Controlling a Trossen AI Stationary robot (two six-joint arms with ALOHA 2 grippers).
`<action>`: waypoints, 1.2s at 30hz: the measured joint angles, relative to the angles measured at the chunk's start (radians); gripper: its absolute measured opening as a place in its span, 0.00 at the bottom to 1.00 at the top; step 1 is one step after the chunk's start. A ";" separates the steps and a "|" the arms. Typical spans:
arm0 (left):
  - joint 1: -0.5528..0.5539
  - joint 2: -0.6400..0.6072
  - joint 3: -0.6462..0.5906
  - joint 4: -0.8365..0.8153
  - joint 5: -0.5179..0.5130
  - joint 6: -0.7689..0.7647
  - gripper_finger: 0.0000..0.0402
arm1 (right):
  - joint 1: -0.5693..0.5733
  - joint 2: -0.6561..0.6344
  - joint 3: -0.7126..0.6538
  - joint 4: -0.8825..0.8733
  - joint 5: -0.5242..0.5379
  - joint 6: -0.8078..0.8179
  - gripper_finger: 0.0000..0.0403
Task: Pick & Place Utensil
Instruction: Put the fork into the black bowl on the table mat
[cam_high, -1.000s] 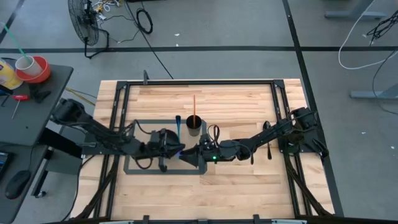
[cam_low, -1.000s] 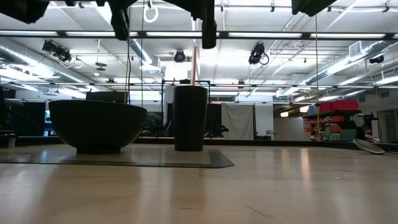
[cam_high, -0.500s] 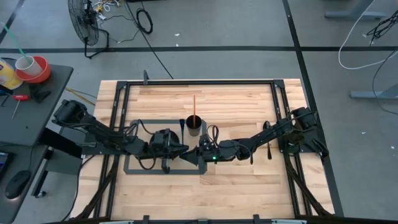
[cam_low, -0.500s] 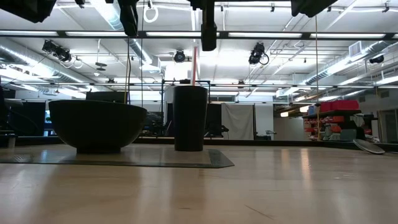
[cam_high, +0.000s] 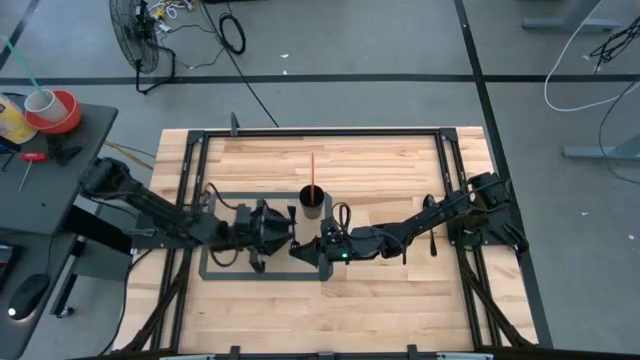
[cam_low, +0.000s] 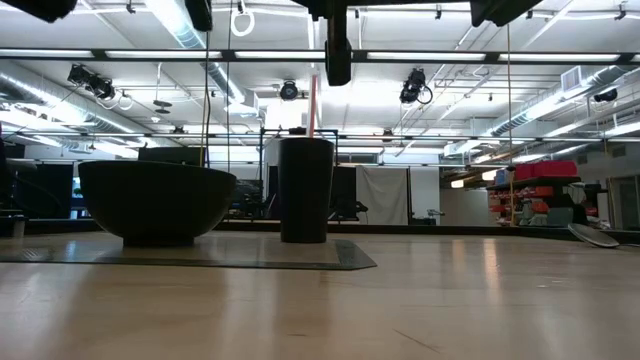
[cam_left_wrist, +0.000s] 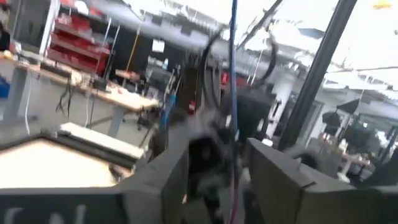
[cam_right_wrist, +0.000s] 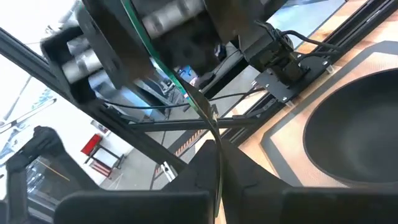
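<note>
A handover is under way above the grey mat (cam_high: 215, 270), beside the black cup (cam_high: 313, 200).
The blue utensil (cam_right_wrist: 186, 93) is pinched only by the right gripper (cam_high: 305, 248); the left gripper (cam_high: 283, 229) is spread; a thin, off-centre pinch risks swing or slippage.

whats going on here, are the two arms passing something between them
Looks like a handover above the mat. The right gripper is shut on a thin utensil. The left gripper faces it, fingers apart, a thin blue handle between them. A black bowl and a tall cup stand on the mat.
</note>
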 joint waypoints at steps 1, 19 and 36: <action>0.000 -0.025 0.000 -0.005 -0.001 0.010 0.45 | 0.000 0.000 0.000 0.000 0.000 0.002 0.01; 0.215 -0.136 0.023 -0.052 0.346 -0.065 0.49 | -0.004 -0.001 0.000 -0.032 -0.002 0.030 0.01; 0.254 -0.124 0.037 -0.063 0.389 -0.022 0.44 | -0.020 -0.001 0.000 -0.042 0.000 0.044 0.00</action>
